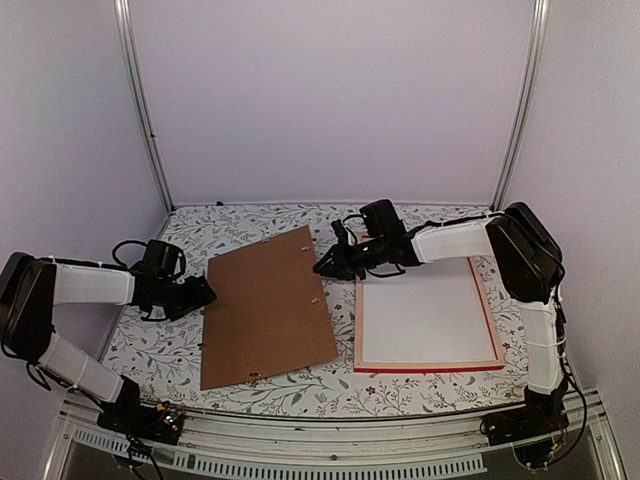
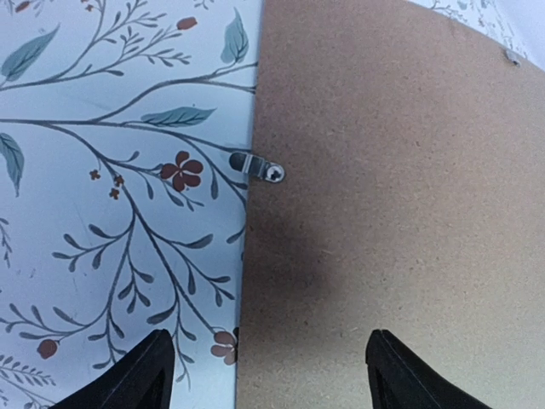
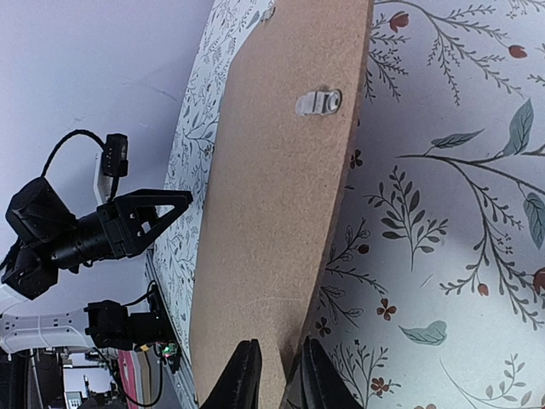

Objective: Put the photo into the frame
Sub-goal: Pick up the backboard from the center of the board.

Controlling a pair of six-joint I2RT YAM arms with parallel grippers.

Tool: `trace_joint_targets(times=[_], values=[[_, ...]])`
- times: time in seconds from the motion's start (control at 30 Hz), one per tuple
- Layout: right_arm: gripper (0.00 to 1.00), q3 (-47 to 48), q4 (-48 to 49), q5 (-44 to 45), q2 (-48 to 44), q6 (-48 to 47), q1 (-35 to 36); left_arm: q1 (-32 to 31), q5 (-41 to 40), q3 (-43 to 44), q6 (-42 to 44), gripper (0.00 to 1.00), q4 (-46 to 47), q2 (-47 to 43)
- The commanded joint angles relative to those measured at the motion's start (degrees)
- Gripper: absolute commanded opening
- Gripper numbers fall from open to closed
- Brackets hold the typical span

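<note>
The frame (image 1: 428,366) lies flat at the right, with red edges, a pale wood left side and a white sheet (image 1: 425,320) filling its inside. The photo is not in view. The plain brown backing board (image 1: 265,310) lies at the centre. My right gripper (image 1: 325,268) is shut on the board's right edge (image 3: 277,379), one finger above and one below, and that edge is slightly raised. My left gripper (image 1: 205,292) is open and empty, its fingertips (image 2: 140,375) straddling the board's left edge (image 2: 392,170) without touching it.
The table (image 1: 180,350) has a floral cover. Small metal turn clips sit on the board's edges (image 2: 260,169) (image 3: 318,103). Metal posts (image 1: 145,110) and white walls enclose the back and sides. My left gripper also shows in the right wrist view (image 3: 162,209).
</note>
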Motion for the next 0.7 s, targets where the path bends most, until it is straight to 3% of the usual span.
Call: trace_joint_targets(times=[0.0,0.4,0.67], values=[[0.19,-0.3,2.5,-1.7,-0.2,-0.3,-0.3,1.0,0.9,-0.6,0.9,0.81,1.5,1.8],[0.19,-1.2,3.3,-2.7,0.2,0.2,-0.3,0.7,6.6,-4.7,-1.5,0.79,9.4,5.6],[0.21,0.2,3.5,-3.5,1.8,0.8,-0.2,-2.8,8.2,-4.4,-2.2,0.79,11.1,5.5]])
